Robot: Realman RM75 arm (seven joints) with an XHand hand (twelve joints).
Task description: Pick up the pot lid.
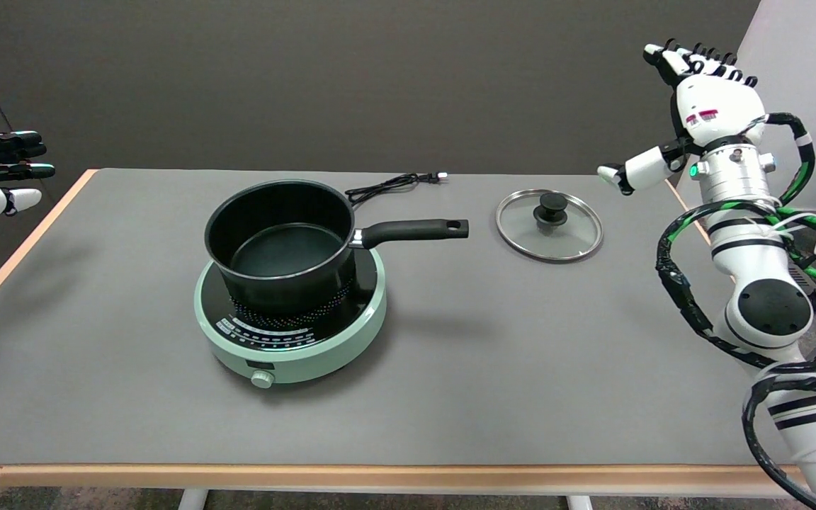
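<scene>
The glass pot lid (550,225) lies flat, knob (551,205) up, near the surface's (450,397) far right corner. The right robot hand (691,106) hangs raised over the right edge, fingers spread and empty; the lid sits below it, toward the pot handle (415,230).

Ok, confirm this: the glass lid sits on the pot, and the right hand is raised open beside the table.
Not quite. The head view shows the glass lid lying flat on the table, right of the pot, which stands uncovered. The right hand is indeed raised open, holding nothing.
</scene>
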